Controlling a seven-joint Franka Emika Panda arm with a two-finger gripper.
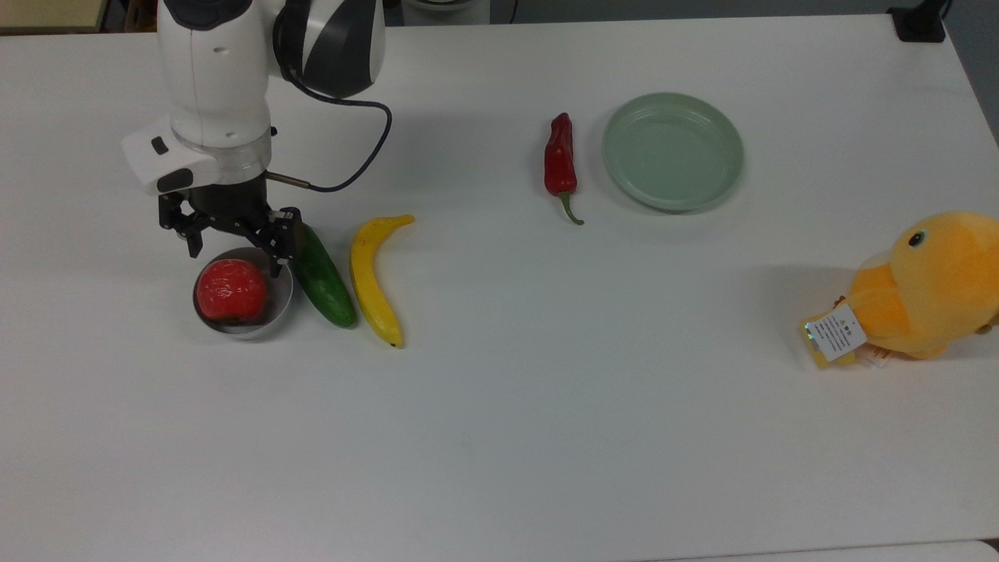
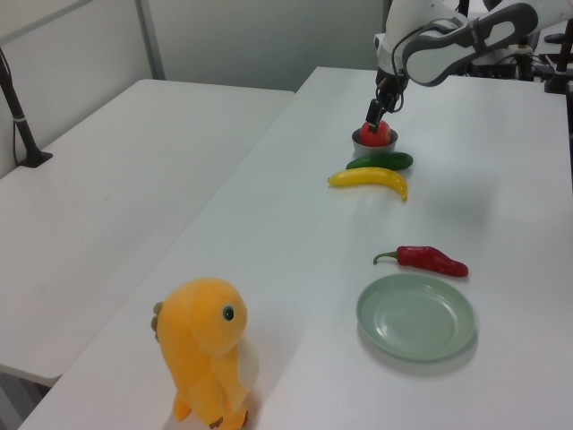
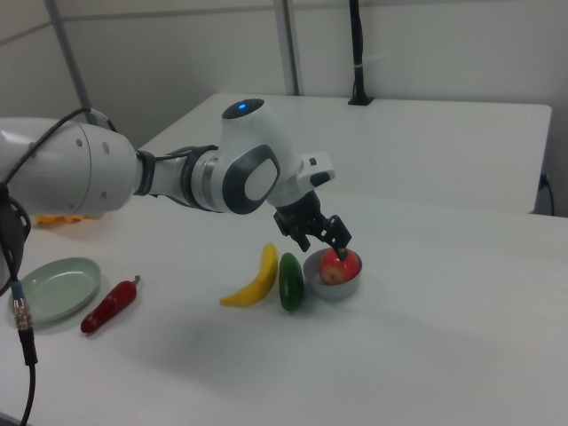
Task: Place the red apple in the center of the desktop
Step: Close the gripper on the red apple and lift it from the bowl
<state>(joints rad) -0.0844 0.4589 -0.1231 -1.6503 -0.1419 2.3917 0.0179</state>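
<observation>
**Ana:** Top view puts the gripper (image 1: 232, 251) with its jaws spread, right at the far rim of the grey bowl (image 1: 275, 316) where the red apple (image 1: 230, 290) sits. Nothing is pinched yet.

**Ben:** So what worries you?

**Ana:** The bowl, mostly. One finger (image 1: 279, 261) hangs over the rim on the cucumber (image 1: 321, 276) side. If it comes down on the rim instead of inside it, I'd expect the bowl to tip or skid.

**Ben:** And the cucumber lies just beside the bowl, so a shove could roll it into the banana (image 1: 370, 279).

**Ana:** Also, the apple is round and glossy. An off-centre squeeze may pop it out, or lift the bowl along.

**Ben:** The middle of the counter (image 1: 546, 406) is bare, well apart from all this.
</observation>
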